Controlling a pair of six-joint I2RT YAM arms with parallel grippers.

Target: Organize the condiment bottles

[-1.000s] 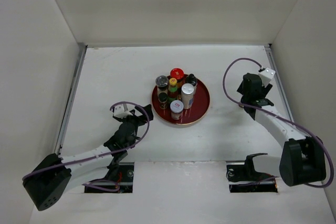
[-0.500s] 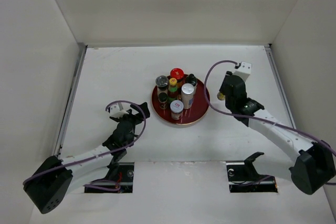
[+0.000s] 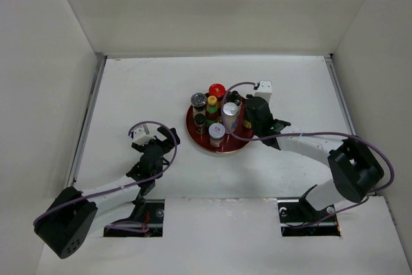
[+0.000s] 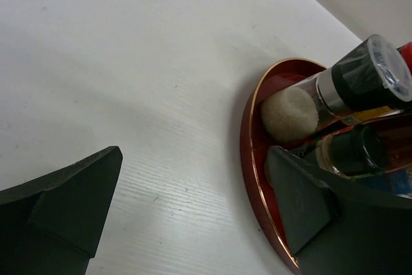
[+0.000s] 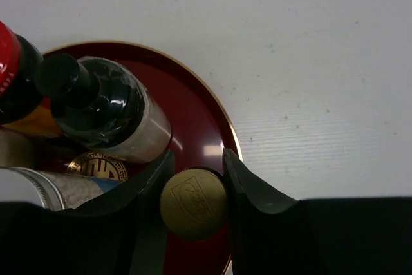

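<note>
Several condiment bottles stand on the red round tray (image 3: pixel 222 152): a red-capped one (image 3: pixel 217 89), a yellow-capped one (image 3: pixel 212 102), a black-capped one (image 3: pixel 234 98) and a silver-capped jar (image 3: pixel 216 132) among them. My right gripper (image 3: pixel 250 122) is over the tray's right side, shut on a gold-capped bottle (image 5: pixel 193 204). In the right wrist view the gripper (image 5: pixel 197 156) clamps that cap from both sides, near the tray rim (image 5: pixel 222 120), beside the black-capped bottle (image 5: pixel 103 107). I cannot tell whether the bottle touches the tray. My left gripper (image 3: pixel 168 134) is open and empty above the table left of the tray.
White walls enclose the table on the left, back and right. In the left wrist view the left gripper (image 4: pixel 193 185) spans bare table, with the tray rim (image 4: pixel 248 140) and a black-lidded jar (image 4: pixel 360 78) to its right.
My right arm has swung left from the table's right side, carrying the gold-capped bottle to the tray. My left gripper has shifted slightly to the left.
</note>
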